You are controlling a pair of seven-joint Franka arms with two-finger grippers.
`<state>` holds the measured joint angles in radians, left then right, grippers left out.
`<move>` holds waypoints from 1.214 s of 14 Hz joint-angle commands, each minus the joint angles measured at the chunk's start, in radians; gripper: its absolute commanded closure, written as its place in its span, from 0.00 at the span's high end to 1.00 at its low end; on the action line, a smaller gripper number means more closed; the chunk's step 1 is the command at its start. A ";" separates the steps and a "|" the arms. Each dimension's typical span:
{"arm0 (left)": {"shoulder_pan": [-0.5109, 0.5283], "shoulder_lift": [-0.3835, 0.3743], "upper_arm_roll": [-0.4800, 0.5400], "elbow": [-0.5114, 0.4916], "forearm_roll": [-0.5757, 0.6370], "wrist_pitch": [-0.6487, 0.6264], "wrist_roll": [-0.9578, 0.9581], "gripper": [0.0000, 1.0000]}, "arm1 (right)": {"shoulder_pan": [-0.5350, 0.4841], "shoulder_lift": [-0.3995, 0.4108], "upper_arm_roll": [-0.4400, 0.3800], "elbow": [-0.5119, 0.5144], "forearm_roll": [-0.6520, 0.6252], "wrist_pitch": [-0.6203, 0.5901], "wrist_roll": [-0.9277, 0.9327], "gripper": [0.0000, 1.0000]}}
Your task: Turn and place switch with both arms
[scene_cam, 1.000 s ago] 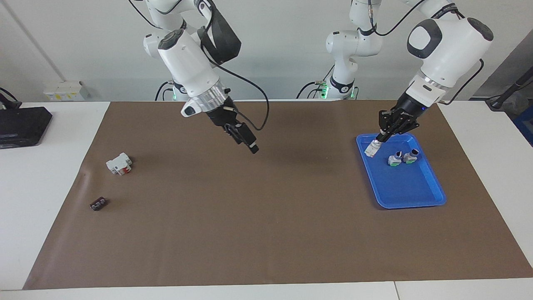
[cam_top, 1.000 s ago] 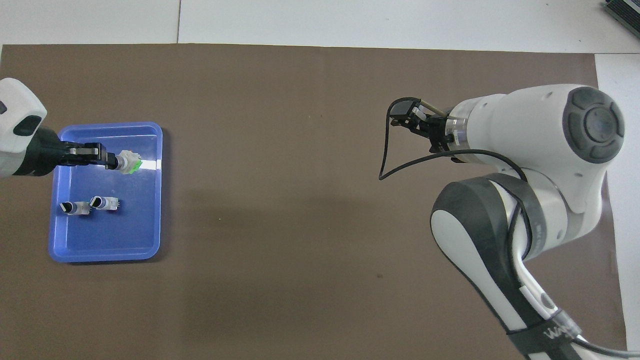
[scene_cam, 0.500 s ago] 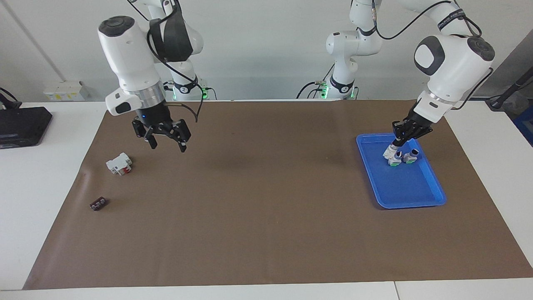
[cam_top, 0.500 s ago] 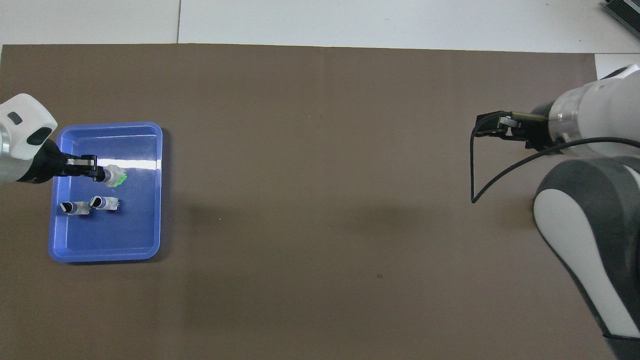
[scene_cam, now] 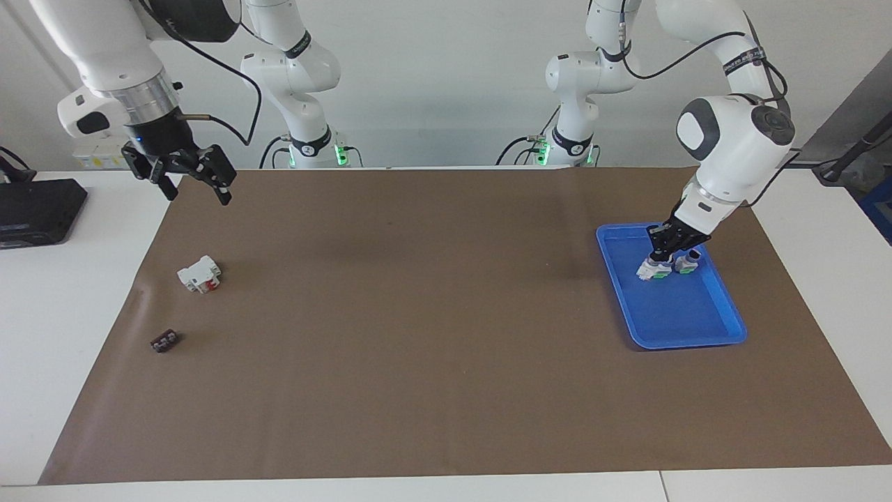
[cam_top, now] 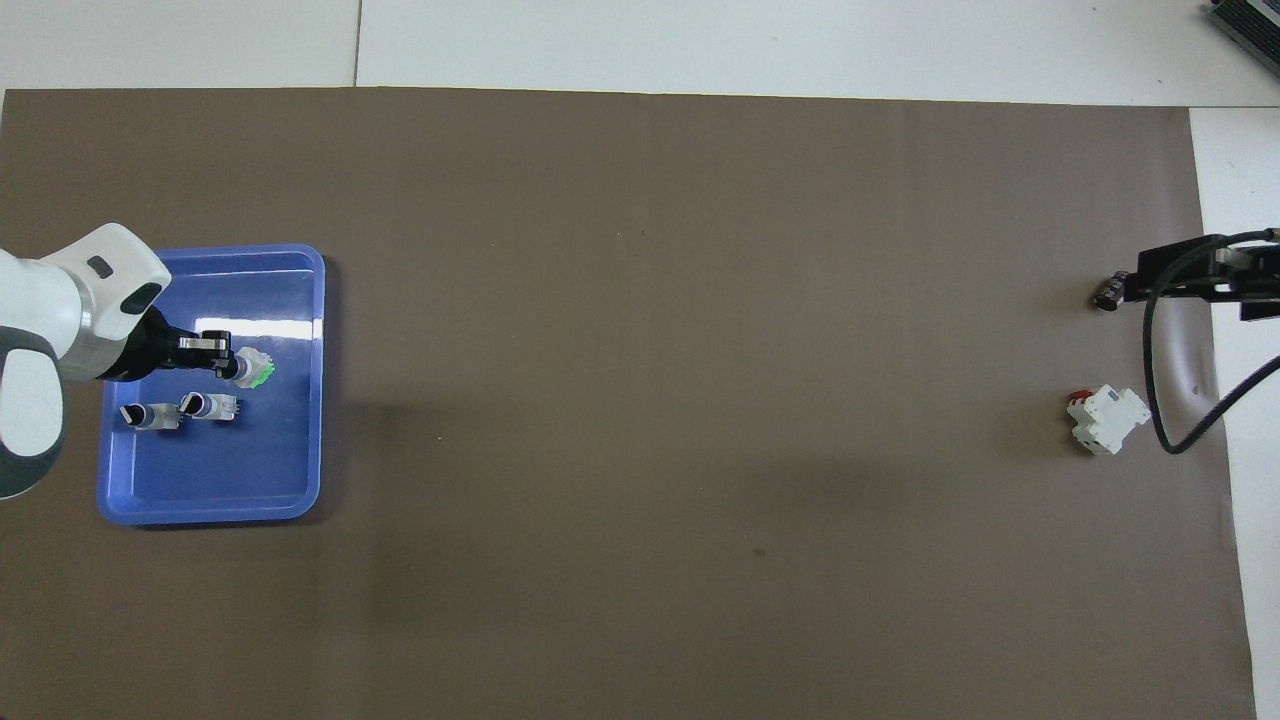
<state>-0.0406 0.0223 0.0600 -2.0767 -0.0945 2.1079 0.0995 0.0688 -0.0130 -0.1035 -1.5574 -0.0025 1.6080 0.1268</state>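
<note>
Facing view: the right gripper [scene_cam: 187,178] hangs spread wide over the mat's [scene_cam: 432,335] corner at the right arm's end. In the blue tray [scene_cam: 697,328] the left gripper [scene_cam: 658,256] pinches the switch [scene_cam: 649,271] — green end down, low beside two more switches [scene_cam: 686,263]. Farther out, the white block [scene_cam: 199,273], then a dark piece [scene_cam: 164,341]
</note>
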 commanded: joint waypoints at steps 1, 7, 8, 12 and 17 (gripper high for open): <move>0.024 -0.016 -0.008 -0.065 0.021 0.053 0.000 0.00 | 0.003 0.010 0.010 0.019 -0.050 -0.048 -0.018 1.00; 0.028 -0.024 -0.008 -0.105 0.021 0.073 -0.001 0.00 | 0.045 -0.018 -0.010 -0.027 -0.048 -0.046 -0.012 1.00; 0.028 -0.019 -0.008 -0.096 0.021 0.067 -0.001 0.28 | 0.045 -0.021 -0.009 -0.032 -0.048 -0.046 -0.010 1.00; 0.027 0.005 -0.009 -0.021 0.021 0.034 -0.001 0.57 | 0.031 -0.012 -0.007 -0.003 -0.048 -0.101 -0.016 1.00; 0.004 0.091 -0.009 0.228 0.022 -0.162 -0.004 0.57 | -0.035 -0.015 0.027 -0.009 0.010 -0.118 -0.010 1.00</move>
<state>-0.0229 0.0501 0.0485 -1.9783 -0.0940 2.0399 0.0995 0.0693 -0.0164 -0.1005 -1.5605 -0.0174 1.5024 0.1265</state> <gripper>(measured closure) 0.427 0.000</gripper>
